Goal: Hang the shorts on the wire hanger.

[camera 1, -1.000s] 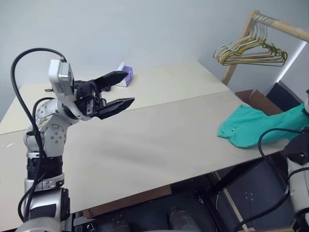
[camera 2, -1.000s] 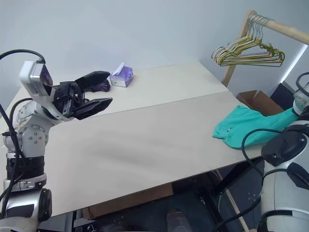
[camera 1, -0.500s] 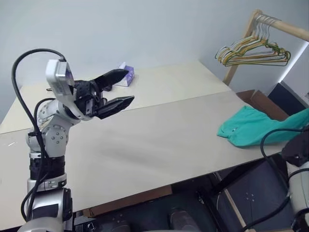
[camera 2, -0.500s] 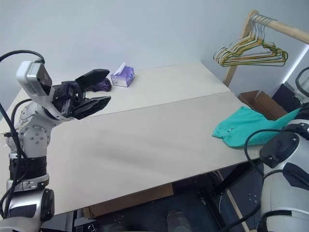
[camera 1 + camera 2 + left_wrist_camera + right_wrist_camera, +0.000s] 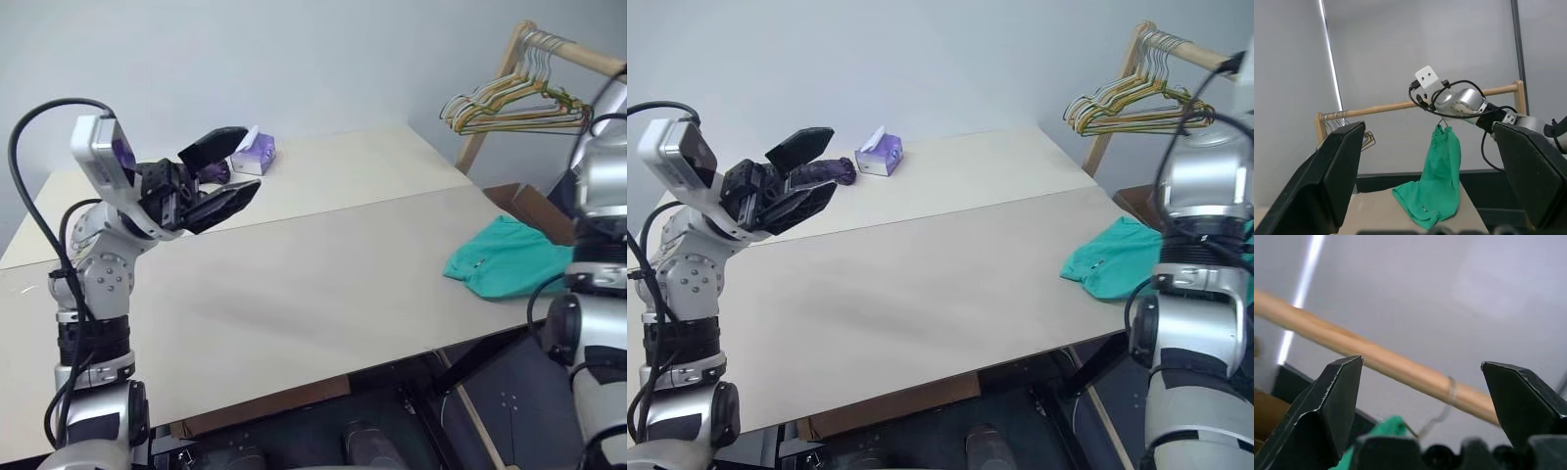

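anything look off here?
Yes: the shorts hang bunched from one end under the rail, while their lower part trails onto the table corner instead of hanging free.

The beige table (image 5: 323, 284) carries a purple tissue box (image 5: 256, 153) just beyond the left gripper (image 5: 221, 174), and the shorts (image 5: 500, 259) (partly) at its far-right edge.

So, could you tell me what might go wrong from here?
1. The shorts hang bunched from the wire hanger on the wooden rail, their lower end on the table; they could slip off.
2. The open right gripper is close to the hook and could knock it.
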{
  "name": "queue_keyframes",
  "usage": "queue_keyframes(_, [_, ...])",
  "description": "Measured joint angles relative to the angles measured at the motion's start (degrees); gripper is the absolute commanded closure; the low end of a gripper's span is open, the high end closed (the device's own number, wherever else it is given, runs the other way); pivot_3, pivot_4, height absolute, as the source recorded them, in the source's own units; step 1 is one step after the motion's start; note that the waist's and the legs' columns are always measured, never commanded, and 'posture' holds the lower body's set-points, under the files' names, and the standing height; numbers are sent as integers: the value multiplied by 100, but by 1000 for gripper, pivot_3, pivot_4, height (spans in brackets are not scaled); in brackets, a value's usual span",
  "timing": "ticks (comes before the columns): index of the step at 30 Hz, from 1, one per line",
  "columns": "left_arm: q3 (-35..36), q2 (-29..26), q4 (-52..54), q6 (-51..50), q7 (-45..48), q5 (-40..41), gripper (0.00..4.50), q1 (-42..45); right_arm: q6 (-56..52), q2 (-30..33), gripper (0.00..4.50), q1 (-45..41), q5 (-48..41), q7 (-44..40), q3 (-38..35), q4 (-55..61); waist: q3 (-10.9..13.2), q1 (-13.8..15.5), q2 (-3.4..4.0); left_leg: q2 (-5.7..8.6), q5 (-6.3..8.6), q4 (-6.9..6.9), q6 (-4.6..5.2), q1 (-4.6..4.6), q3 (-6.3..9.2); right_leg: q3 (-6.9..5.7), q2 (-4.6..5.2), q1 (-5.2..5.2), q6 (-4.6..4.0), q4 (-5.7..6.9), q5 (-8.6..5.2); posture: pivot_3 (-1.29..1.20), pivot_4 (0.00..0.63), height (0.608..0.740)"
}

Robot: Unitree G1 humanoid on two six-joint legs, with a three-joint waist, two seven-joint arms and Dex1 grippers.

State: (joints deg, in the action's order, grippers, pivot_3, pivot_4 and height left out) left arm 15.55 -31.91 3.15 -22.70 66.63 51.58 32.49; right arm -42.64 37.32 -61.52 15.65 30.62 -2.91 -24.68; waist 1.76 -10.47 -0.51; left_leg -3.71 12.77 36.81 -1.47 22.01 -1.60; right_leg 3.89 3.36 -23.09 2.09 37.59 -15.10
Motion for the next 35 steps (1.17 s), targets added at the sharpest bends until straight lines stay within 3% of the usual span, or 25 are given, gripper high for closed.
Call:
queue_keyframes(4, [93, -186, 14, 62, -243, -272, 0, -398, 250, -332, 47, 109, -73, -847, 302, 322, 0, 33, -1, -1, 0, 0, 0, 2, 2, -2, -1, -1, 0, -2, 0, -4, 0, 740])
queue_keyframes(12, [267, -447, 174, 132, -1126, -1078, 0, -1246, 829, -508, 47, 1415, -911, -3661, 799, 1472, 1, 428, -7, 0, 0, 3, 0, 8, 2, -8, 2, -1, 3, -7, 2, 72, 0, 740])
queue_keyframes(22, [158, -581, 611, -7, -1758, -1640, 0, -2297, 1517, 51, 47, 2846, -1225, -6839, 2278, 2647, 10, 1015, -31, -2, 1, 4, -1, 7, -1, -15, 0, -5, 1, -6, 2, 188, 0, 740])
queue_keyframes(27, [-26, -555, 1032, -97, -2035, -1868, 0, -2697, 1679, 266, 47, 2968, -1204, -7490, 2420, 2924, 10, 1293, -53, -2, 1, 4, -1, 5, -3, -17, -1, -5, -1, -7, 2, 222, 0, 740])
queue_keyframes(35, [-120, -556, 1237, -162, -2137, -1973, 0, -2768, 1874, 213, 47, 3008, -729, -7552, 2509, 2720, 9, 1578, -85, -3, 1, 5, -3, 12, -6, -21, -1, -9, -4, -15, 3, 227, 0, 740])
